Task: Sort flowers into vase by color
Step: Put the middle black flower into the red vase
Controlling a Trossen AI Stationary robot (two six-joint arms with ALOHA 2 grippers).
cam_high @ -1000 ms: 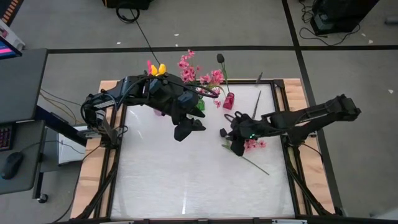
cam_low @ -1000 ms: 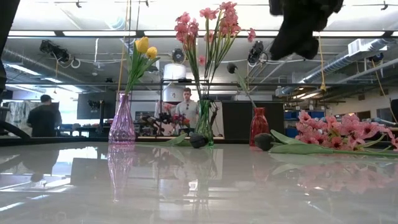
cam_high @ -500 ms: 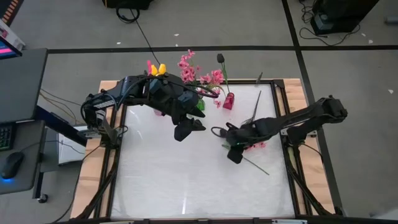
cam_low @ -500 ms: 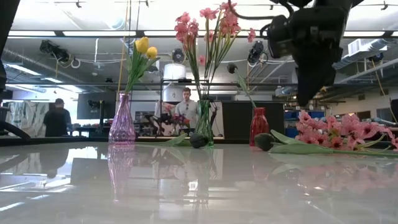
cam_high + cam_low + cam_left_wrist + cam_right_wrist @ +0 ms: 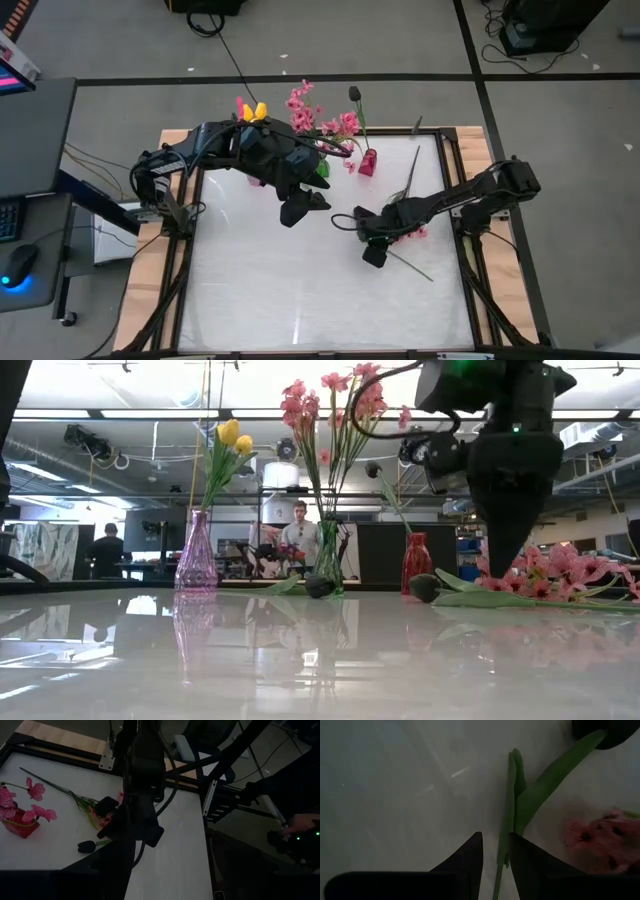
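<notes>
Two-arm flower-sorting station, seen from above, from table height and from both wrists.

The right gripper (image 5: 372,255) is coming down towards the white table (image 5: 260,290) right of centre, its narrowly parted fingers (image 5: 465,862) above the green stem (image 5: 506,835) of a dark tulip (image 5: 424,588) that lies flat on the surface. The stem runs up beneath the gap between the two finger tips; the pads do not press it yet. The tulip's dark head (image 5: 610,732) lies further along the stem, beyond its long leaf. Just beside the stem, to the right, lies a spray of pink blossoms (image 5: 545,572), also flat on the table.

The left gripper (image 5: 300,207) hangs above the table's far centre, jaws spread wide and holding nothing.

Along the far edge stand three vases. At far left, a purple vase (image 5: 196,553) holds yellow tulips (image 5: 233,434). In the middle, a green vase (image 5: 328,565) holds upright pink blossoms (image 5: 335,395). To its right, a red vase (image 5: 416,563) holds one dark tulip leaning on a long stem (image 5: 355,95). One more dark tulip head (image 5: 318,587) lies on the table near the base of the green vase.

Two people (image 5: 301,535) stand in the room beyond the table.
</notes>
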